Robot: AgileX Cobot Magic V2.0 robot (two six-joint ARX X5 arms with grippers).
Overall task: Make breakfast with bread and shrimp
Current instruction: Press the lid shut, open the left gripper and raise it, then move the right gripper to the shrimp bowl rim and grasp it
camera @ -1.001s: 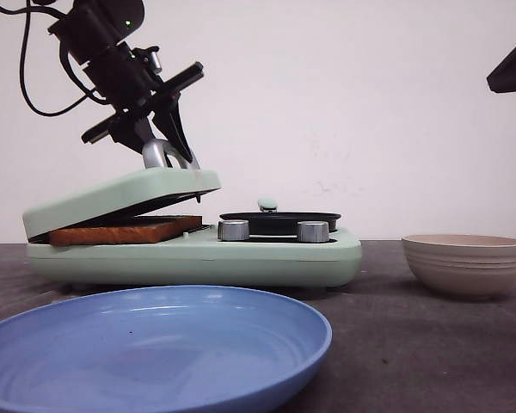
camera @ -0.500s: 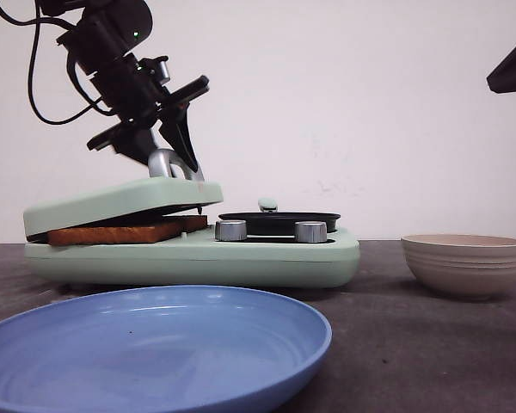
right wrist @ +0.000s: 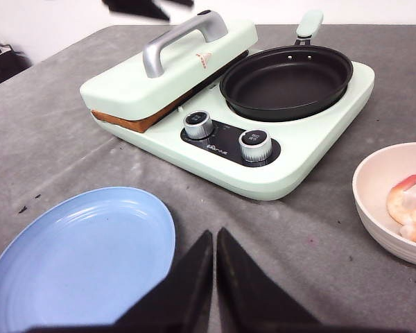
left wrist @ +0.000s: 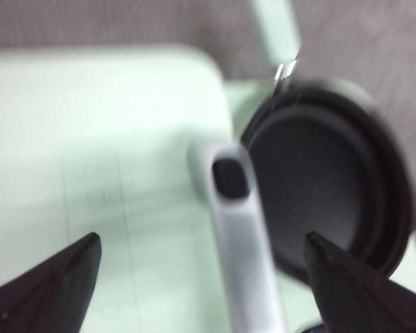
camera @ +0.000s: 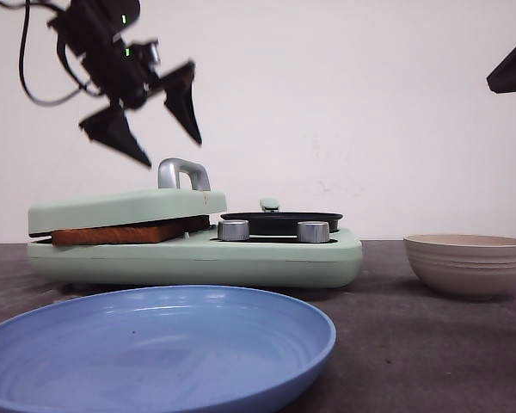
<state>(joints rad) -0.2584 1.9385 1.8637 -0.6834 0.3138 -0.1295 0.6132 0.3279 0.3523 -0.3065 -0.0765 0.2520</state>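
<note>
bread (camera: 125, 231) now pressed under lowered lid (camera: 120, 208), left tool (camera: 155, 116) risen off handle (camera: 182, 173)

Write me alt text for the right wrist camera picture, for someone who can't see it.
A mint-green breakfast maker sits on a gray table, its handled lid resting on bread beside an empty black pan. An empty blue plate lies nearer the camera, and a beige bowl at the edge holds shrimp. The right gripper has its fingers together.

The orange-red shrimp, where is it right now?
In the right wrist view, the orange-red shrimp lies inside the beige ribbed bowl, on the grey table beside the mint-green cooker.
</note>
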